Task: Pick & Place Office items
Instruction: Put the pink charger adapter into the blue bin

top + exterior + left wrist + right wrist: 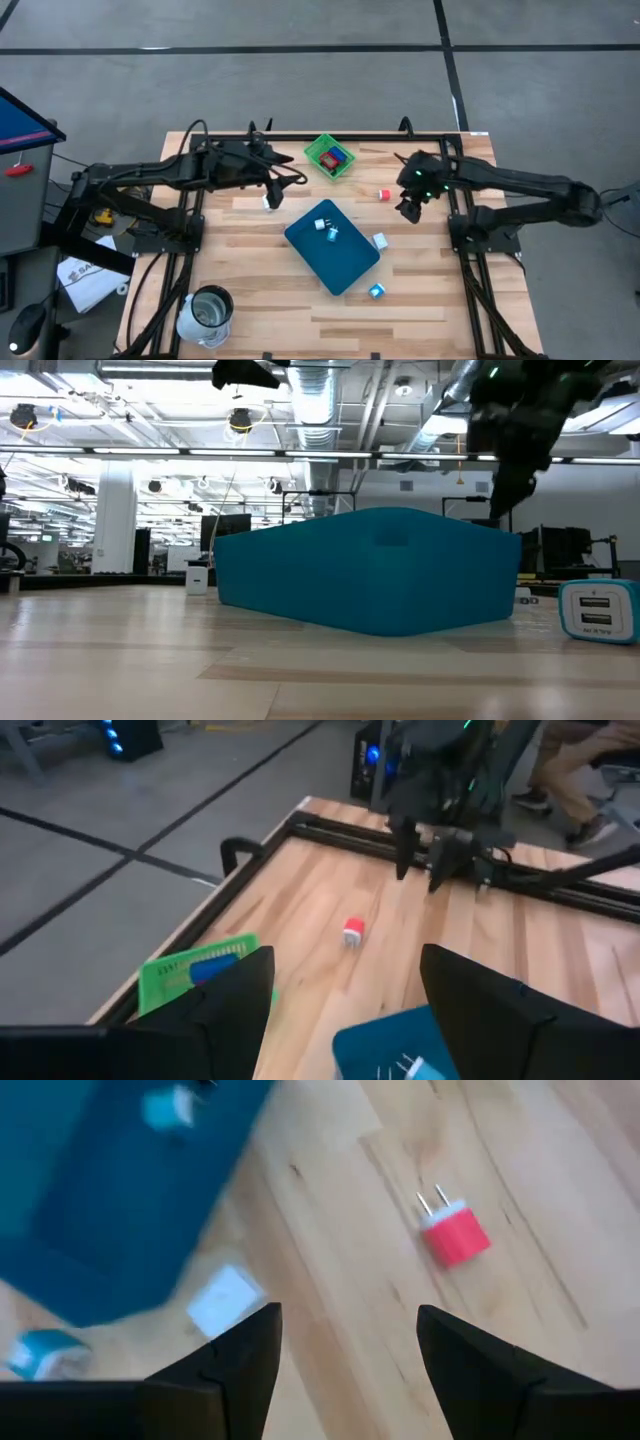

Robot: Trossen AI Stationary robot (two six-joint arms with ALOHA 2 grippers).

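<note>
Teal board (332, 245) mid-table, two white-blue blocks (326, 228) on it; two more (379, 241) on wood just beside its right edge. Red plug (383, 194) alone near right gripper (409, 207), jaws wide, empty. Left gripper (270, 200) near green basket (330, 156), jaws wide, empty. Low view: board blocks most of table; a few blocks visible. Right wrist: plug prongs (432, 1201) visible
</note>
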